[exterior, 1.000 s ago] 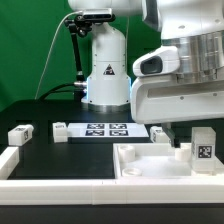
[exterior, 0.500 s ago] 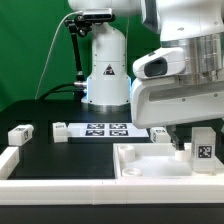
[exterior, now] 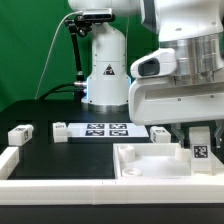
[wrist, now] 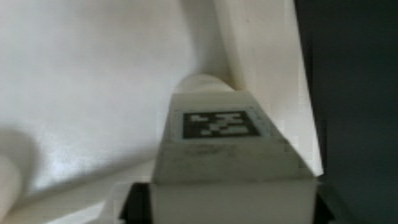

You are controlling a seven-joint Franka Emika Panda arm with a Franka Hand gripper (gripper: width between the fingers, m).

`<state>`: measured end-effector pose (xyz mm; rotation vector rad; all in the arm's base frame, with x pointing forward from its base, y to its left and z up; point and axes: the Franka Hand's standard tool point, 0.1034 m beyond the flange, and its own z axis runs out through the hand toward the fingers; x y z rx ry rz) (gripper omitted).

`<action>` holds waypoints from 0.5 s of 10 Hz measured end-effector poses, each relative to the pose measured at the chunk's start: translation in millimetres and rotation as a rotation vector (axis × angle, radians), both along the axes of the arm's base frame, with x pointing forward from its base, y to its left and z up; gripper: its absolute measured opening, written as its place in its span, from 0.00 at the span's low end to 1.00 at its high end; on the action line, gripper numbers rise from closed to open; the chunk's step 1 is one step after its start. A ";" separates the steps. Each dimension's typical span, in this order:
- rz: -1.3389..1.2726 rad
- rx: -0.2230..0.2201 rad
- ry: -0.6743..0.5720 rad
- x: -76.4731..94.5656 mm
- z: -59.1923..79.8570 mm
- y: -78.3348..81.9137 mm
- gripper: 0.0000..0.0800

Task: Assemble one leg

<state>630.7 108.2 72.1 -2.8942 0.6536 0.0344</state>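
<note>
My gripper is shut on a leg, a white post with a black-and-white tag, and holds it upright over the right end of the big white tray-like part. In the wrist view the leg fills the gap between my dark fingers, and its tip points at a raised corner of the tray-like part. Three more legs lie on the black table: one at the far left, one beside the marker board, and one behind the tray-like part.
The marker board lies flat in front of the white robot base. A white rim borders the table at the left and front. The arm's bulky body hangs over the right side.
The gripper has closed on the leg. Everything else stays put.
</note>
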 end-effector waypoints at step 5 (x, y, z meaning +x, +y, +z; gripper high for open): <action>-0.805 0.042 0.127 -4.5 -2.3 -2.8 0.36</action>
